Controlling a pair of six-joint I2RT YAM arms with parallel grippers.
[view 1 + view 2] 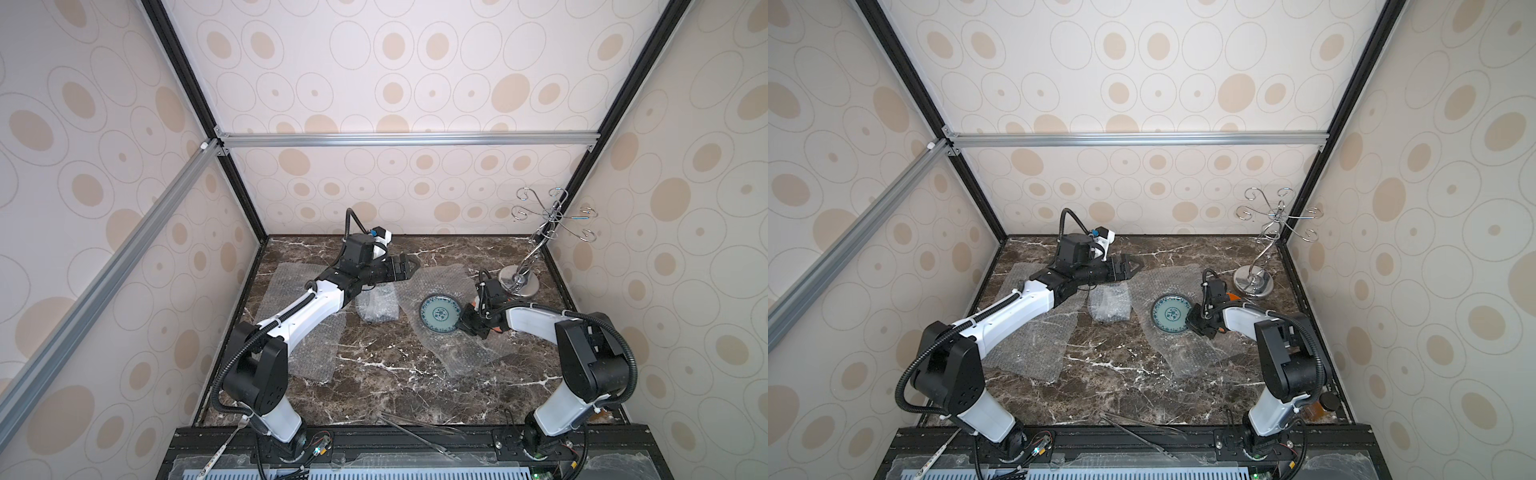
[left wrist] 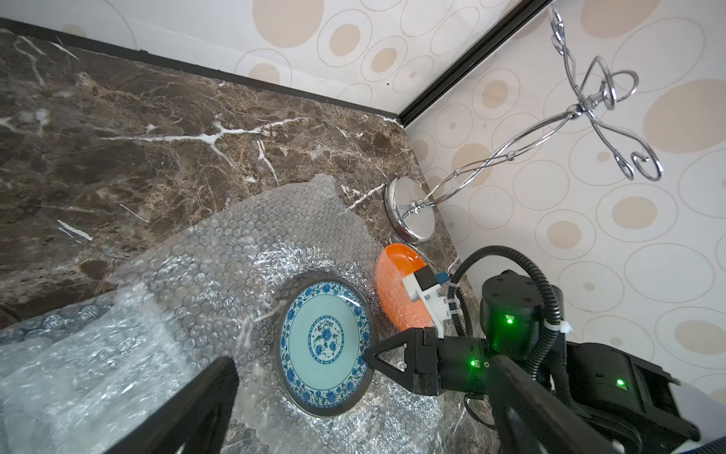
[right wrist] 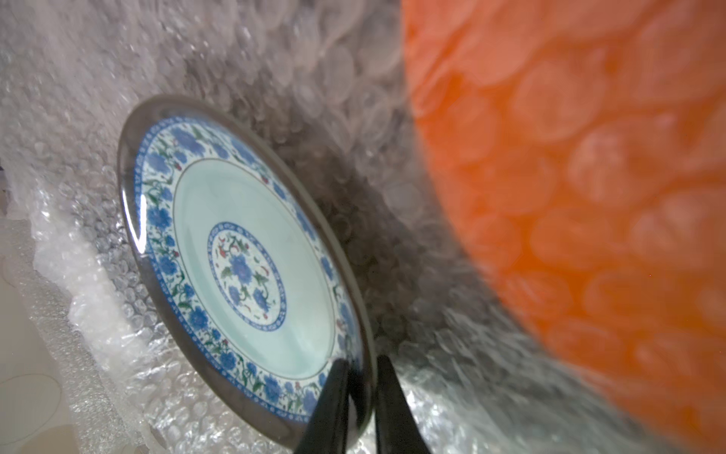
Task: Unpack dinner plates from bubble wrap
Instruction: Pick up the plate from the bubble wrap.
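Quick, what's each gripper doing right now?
Left gripper: open, holding nothing.
Right gripper: closed on the blue-patterned plate's rim.

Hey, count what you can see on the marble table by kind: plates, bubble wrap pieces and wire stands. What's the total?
Plates in view: 2, the patterned plate and the orange plate
Bubble wrap pieces: 3, the left sheet, the right sheet and the wrapped bundle
Wire stand: 1
Total: 6
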